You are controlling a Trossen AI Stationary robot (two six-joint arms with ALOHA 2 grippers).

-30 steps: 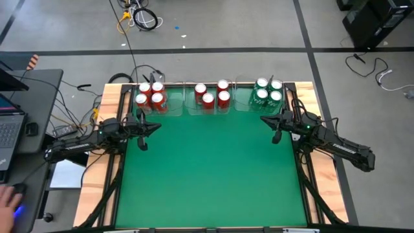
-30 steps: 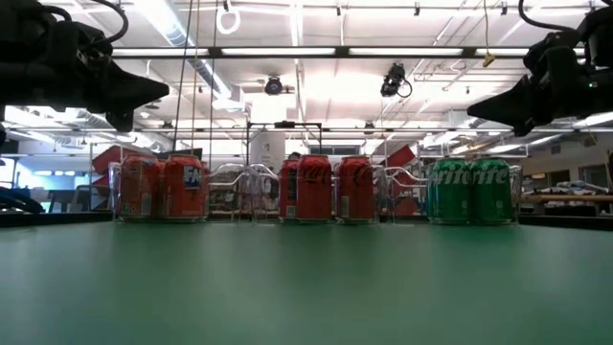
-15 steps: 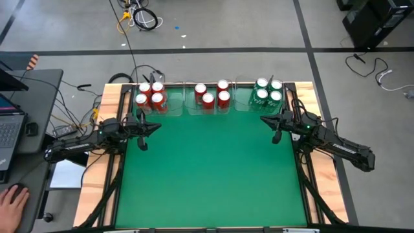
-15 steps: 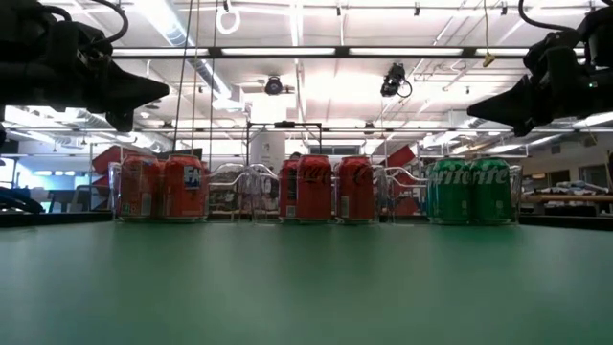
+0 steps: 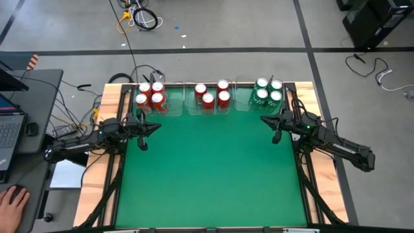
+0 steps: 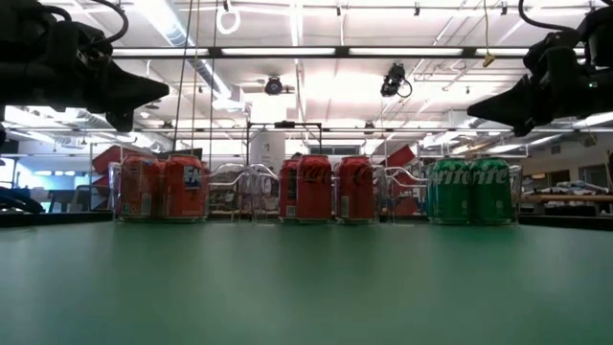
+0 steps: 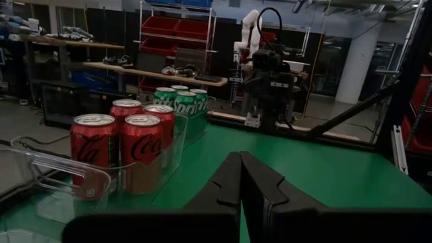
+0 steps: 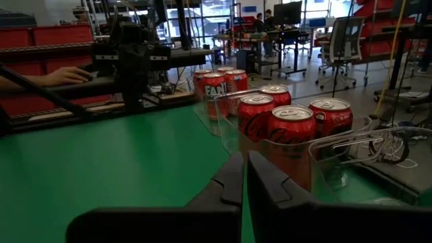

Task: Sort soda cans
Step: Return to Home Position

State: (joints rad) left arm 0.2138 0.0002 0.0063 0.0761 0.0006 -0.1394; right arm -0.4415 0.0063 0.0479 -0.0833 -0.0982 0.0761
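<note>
Along the green table's far edge stand three clear bins. The left bin (image 5: pixel 150 96) holds several red soda cans (image 6: pixel 161 188). The middle bin (image 5: pixel 212 96) holds several red cola cans (image 6: pixel 326 188). The right bin (image 5: pixel 268 92) holds several green cans (image 6: pixel 469 190). Every can stands upright on its base. My left gripper (image 5: pixel 157 125) hovers shut at the table's left edge, level, pointing right. My right gripper (image 5: pixel 263 119) hovers shut at the right edge, pointing left. Neither holds anything.
The green mat (image 5: pixel 210 168) lies between wooden side rails (image 5: pixel 97 155). A person's hand (image 5: pixel 11 199) rests on a desk left of the table, beside a laptop (image 5: pixel 10 133). Cables lie on the floor beyond the far edge.
Both arms have kept still and the cans have not moved. The person's hand on the desk at the left has shifted a little.
</note>
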